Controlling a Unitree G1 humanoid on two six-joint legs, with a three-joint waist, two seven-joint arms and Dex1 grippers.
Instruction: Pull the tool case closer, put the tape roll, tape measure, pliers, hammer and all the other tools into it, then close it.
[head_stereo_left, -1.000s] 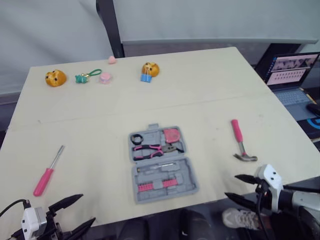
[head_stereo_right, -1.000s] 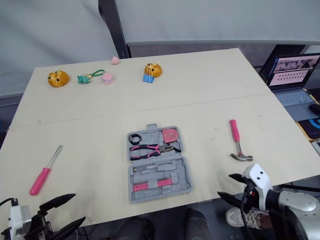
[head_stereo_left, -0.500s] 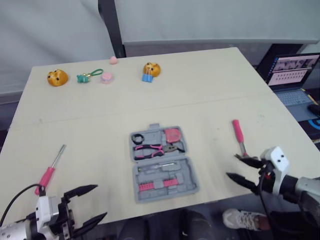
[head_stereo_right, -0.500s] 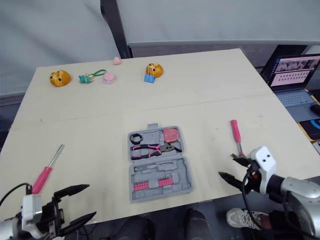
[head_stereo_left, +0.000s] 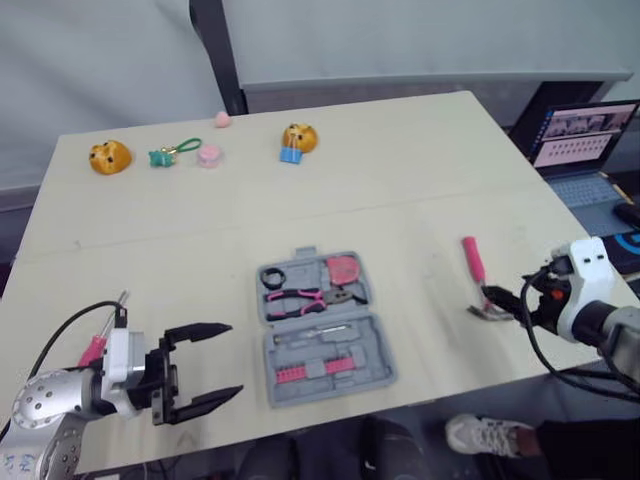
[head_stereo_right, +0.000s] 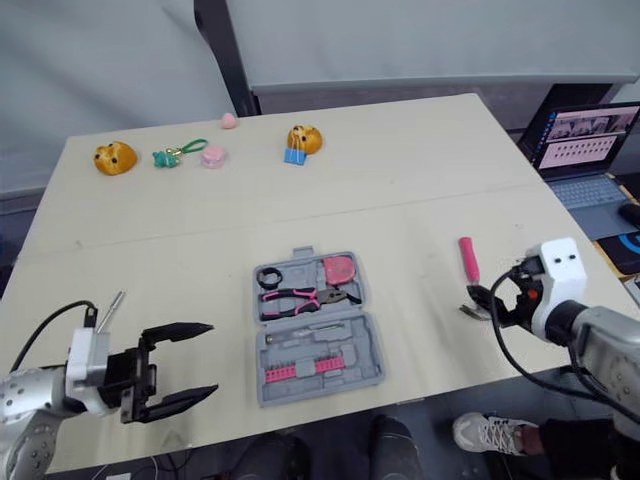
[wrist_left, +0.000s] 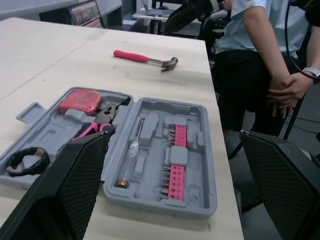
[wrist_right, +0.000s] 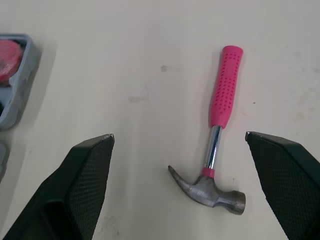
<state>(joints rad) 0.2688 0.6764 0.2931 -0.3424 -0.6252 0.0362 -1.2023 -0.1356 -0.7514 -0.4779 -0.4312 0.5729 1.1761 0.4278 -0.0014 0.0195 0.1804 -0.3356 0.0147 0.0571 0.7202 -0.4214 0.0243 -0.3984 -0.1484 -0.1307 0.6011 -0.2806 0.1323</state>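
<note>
The grey tool case (head_stereo_left: 322, 325) lies open at the table's front middle. It holds a black tape roll (head_stereo_left: 273, 277), a red tape measure (head_stereo_left: 345, 268), pink pliers (head_stereo_left: 305, 298) and pink bits. My left gripper (head_stereo_left: 235, 358) is open, just left of the case and pointing at it. A pink-handled screwdriver (head_stereo_left: 97, 345) lies behind it, partly hidden. The pink-handled hammer (wrist_right: 220, 107) lies right of the case. My right gripper (head_stereo_right: 475, 303) is open over the hammer's steel head, with its fingers (wrist_right: 85, 185) on either side.
Small toys line the far edge: an orange plush (head_stereo_left: 109, 156), a teal keychain (head_stereo_left: 165, 154), a pink piece (head_stereo_left: 208, 156) and an orange toy with a blue clip (head_stereo_left: 297, 139). A laptop (head_stereo_left: 585, 135) sits off the table's right. A person (wrist_left: 260, 50) sits at the table's front edge.
Both grippers have come up higher above the table. The left one moved right toward the case; the right one moved forward to the hammer's head.
</note>
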